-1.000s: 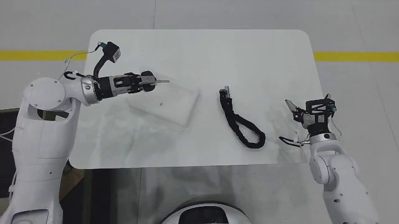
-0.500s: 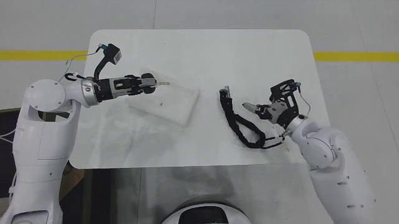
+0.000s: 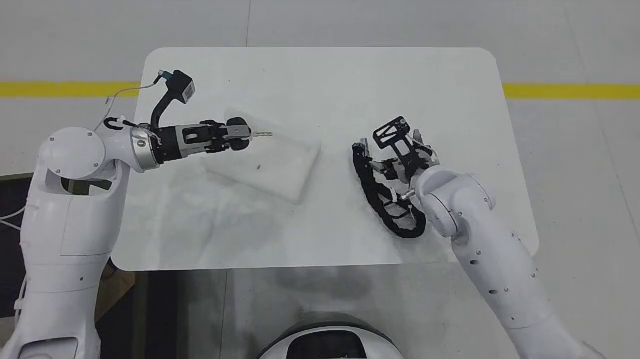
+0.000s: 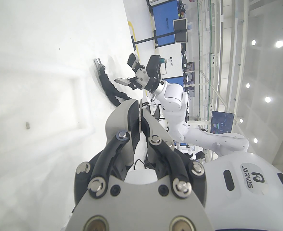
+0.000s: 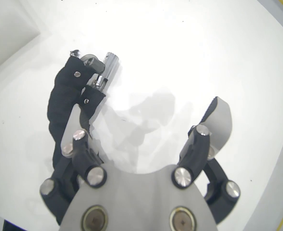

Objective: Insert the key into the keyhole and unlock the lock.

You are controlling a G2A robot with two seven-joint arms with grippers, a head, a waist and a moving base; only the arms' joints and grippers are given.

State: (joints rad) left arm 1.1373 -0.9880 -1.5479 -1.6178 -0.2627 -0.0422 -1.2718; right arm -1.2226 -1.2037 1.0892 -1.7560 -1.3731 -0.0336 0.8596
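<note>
White-on-white bench: a shallow white tray (image 3: 285, 174) with a low raised rim lies on the white table (image 3: 440, 89), a small grey speck (image 4: 27, 125) on its floor. Over the tray's far edge, the left gripper (image 4: 139, 117) is pressed together on a thin, flat metal key (image 4: 140, 103), seen edge-on, its tip poking past the dark pads. Well apart from the tray, toward the right arm's side, lies the lock (image 5: 62, 90). It is a curved cable in a black woven sleeve with small rivets, ending in a shiny steel cylinder (image 5: 110, 66). The right gripper (image 5: 146, 118) hangs over it with jaws spread wide, holding nothing; one finger (image 5: 70, 121) overlaps the sleeve and may be touching it. The keyhole cannot be made out, and the rest of the cable is cut off behind the gripper's frame.
</note>
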